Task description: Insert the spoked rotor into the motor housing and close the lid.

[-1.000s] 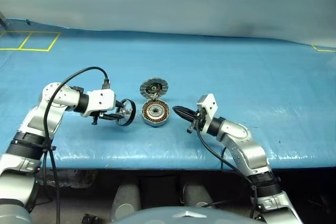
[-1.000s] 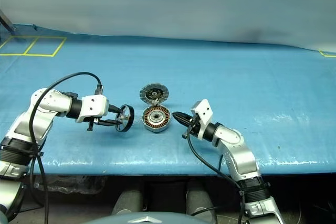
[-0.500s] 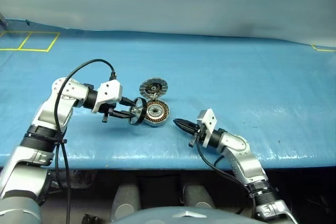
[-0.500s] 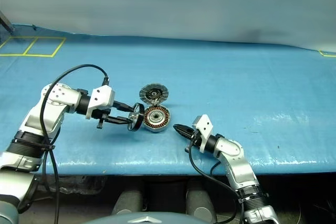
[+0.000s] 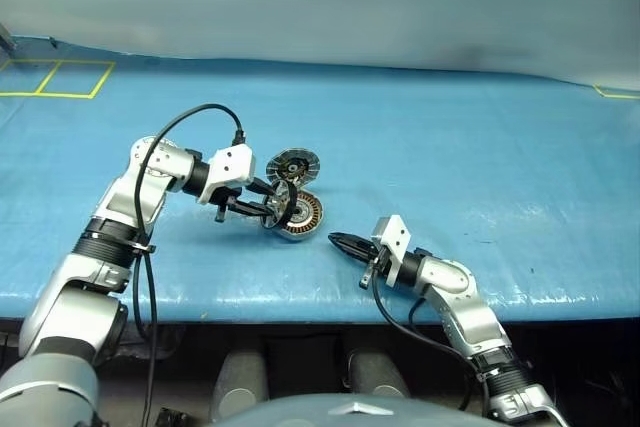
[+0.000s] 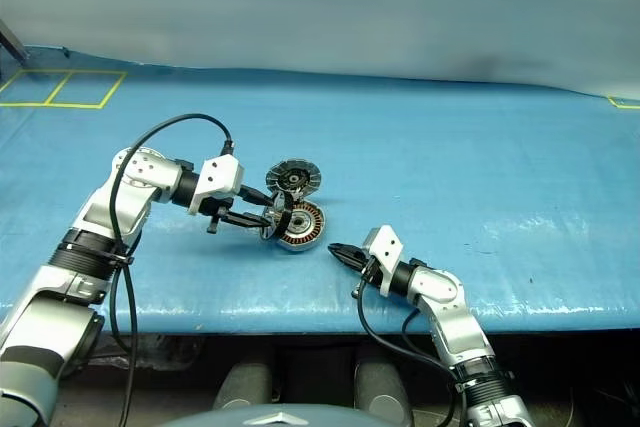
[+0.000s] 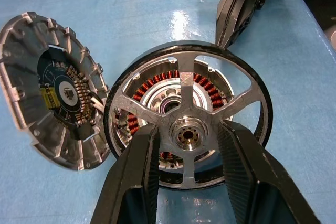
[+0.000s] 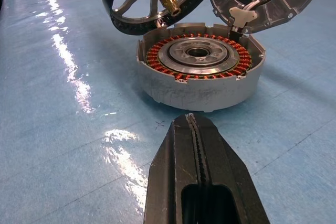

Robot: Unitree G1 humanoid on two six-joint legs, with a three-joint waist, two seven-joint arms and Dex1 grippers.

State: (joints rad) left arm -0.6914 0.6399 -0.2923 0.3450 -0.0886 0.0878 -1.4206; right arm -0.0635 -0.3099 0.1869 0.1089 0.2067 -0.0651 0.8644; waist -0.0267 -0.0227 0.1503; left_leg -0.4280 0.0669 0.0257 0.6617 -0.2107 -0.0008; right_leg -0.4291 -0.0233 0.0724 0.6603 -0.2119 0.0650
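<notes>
The left claw (image 7: 185, 145) grips the rotor (image 7: 189, 124) by its hub and holds it tilted just above the housing (image 8: 199, 66). The housing sits on the blue bench (image 5: 450, 147), its lid (image 5: 293, 165) standing open behind it. The right claw (image 8: 197, 140) is closed and empty, near the housing.
</notes>
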